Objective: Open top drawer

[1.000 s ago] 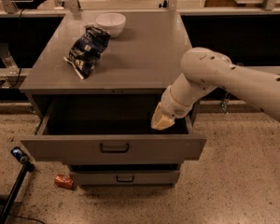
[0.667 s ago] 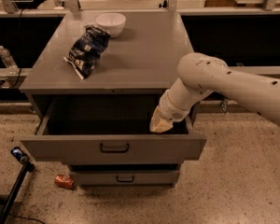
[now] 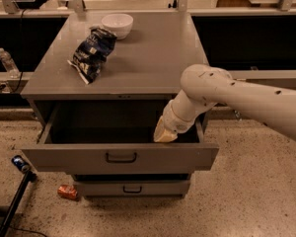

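The top drawer (image 3: 64, 158) of the grey cabinet stands pulled well out, its plain dark inside showing. Its small dark bar handle (image 3: 121, 157) sits at the centre of the wide front panel. My gripper (image 3: 165, 134) hangs on the white arm that comes in from the right. It is over the right part of the open drawer, just behind the front panel, above and right of the handle. Its pale fingers show.
On the cabinet top (image 3: 153, 58) lie a dark chip bag (image 3: 92, 52) and a white bowl (image 3: 117, 24). A lower drawer (image 3: 133, 187) is shut below. A red can (image 3: 67, 191) and a dark pole (image 3: 15, 201) lie on the floor at left. A water bottle (image 3: 8, 62) stands far left.
The arm has moved a little down and to the left. The drawer stays pulled out as before.
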Robot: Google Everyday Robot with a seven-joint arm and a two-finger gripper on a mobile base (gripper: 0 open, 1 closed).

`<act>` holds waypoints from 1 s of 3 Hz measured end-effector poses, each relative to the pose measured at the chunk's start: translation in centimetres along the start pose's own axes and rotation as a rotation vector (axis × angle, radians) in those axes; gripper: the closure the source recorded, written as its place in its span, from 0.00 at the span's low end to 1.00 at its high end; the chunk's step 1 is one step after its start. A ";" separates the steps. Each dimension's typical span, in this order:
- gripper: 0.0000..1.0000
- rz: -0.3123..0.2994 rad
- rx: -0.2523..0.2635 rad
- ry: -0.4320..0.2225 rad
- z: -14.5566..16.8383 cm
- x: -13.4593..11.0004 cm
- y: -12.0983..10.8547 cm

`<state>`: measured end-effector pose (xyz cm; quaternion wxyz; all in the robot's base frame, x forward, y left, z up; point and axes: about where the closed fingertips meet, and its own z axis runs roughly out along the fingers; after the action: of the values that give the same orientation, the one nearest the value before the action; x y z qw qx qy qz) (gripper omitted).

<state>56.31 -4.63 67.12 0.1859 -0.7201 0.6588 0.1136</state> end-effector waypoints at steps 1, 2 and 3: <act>1.00 -0.045 0.032 0.001 2.2 -0.2 -1.2; 1.00 -0.064 0.039 0.006 3.6 -0.2 -1.7; 1.00 -0.068 0.028 0.015 4.5 0.1 -1.3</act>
<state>57.99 -2.74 63.16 0.1948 -0.7404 0.6366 0.0929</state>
